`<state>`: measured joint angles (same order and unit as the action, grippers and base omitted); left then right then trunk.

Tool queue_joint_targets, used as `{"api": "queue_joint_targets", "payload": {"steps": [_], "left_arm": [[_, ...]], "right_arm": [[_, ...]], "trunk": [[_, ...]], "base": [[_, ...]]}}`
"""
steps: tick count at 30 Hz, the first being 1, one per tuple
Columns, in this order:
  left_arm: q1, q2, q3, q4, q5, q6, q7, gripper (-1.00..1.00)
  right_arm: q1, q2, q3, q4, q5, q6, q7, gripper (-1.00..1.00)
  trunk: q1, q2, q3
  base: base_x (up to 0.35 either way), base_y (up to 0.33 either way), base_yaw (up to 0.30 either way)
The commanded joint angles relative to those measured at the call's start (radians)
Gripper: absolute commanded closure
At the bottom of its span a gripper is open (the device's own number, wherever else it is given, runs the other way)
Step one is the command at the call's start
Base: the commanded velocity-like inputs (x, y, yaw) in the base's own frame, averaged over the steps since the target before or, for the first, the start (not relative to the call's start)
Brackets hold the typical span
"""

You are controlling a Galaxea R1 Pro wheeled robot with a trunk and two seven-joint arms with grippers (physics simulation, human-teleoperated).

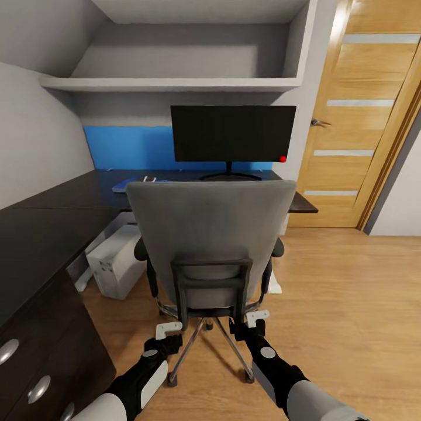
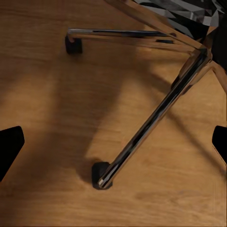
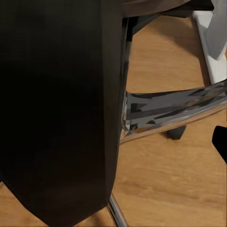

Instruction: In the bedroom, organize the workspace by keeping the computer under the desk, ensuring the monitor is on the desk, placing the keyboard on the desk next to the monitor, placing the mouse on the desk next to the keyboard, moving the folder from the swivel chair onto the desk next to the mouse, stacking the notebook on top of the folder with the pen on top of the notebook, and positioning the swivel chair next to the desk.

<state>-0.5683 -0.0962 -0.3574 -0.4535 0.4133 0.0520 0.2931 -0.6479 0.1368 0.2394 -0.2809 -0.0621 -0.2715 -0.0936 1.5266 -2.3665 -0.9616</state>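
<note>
The tabletop (image 1: 52, 228) is running along the left wall and turning across the far side of the room, under a grey shelf (image 1: 169, 83). The swivel chair (image 1: 211, 234) is standing in front of it with its grey back facing the robot, and it is hiding much of the far surface. The monitor (image 1: 233, 133) is standing upright on the far right stretch of the tabletop, against the blue back panel (image 1: 128, 147). The computer (image 1: 118, 261) is sitting on the floor to the left of the chair, partly under the tabletop. A strip of bright blue, probably the folder (image 1: 124, 186), is lying on the tabletop just left of the chair back, with something small and pale on it that is too tiny to name.

The left end effector (image 1: 168, 329) and the right end effector (image 1: 256, 318) are both hanging low behind the chair's black rear frame. Their fingers are looking spread and released, with nothing between the left ones and the chair's black rear frame between the right ones, though the head view is small.

The chair is sitting on casters, so an uneven push could be swinging it sideways into the computer. A push too hard could be driving it against the tabletop edge and jolting the monitor. The chrome base (image 2: 156, 113) is lying close under the left end effector, so a low reach could be snagging a leg.
</note>
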Motion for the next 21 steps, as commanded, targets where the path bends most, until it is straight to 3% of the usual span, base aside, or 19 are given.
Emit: {"api": "queue_joint_targets", "payload": {"steps": [1, 6, 12, 21], "left_arm": [[-0.001, 0.001, -0.008, -0.002, 0.005, 0.004, 0.009, -1.00], [-0.001, 0.001, -0.008, -0.002, 0.005, 0.005, 0.009, -1.00], [-0.001, 0.001, -0.008, -0.002, 0.005, 0.005, 0.009, -1.00], [-0.001, 0.001, -0.008, -0.002, 0.005, 0.005, 0.009, -1.00]], "right_arm": [[-0.001, 0.000, 0.009, 0.001, -0.007, -0.003, -0.007, -1.00], [-0.001, 0.000, 0.009, 0.002, -0.005, -0.003, -0.006, -1.00], [-0.001, 0.000, 0.009, 0.002, -0.005, -0.003, -0.006, -1.00], [-0.001, 0.000, 0.009, 0.002, -0.005, -0.003, -0.006, -1.00]], "trunk": [[0.000, 0.000, -0.001], [0.000, 0.000, -0.001], [0.000, 0.000, -0.001], [0.000, 0.000, -0.001]], "base": [[0.328, 0.000, 0.000], [0.264, 0.000, 0.000], [0.034, 0.000, 0.000], [-0.210, 0.000, 0.000]]}}
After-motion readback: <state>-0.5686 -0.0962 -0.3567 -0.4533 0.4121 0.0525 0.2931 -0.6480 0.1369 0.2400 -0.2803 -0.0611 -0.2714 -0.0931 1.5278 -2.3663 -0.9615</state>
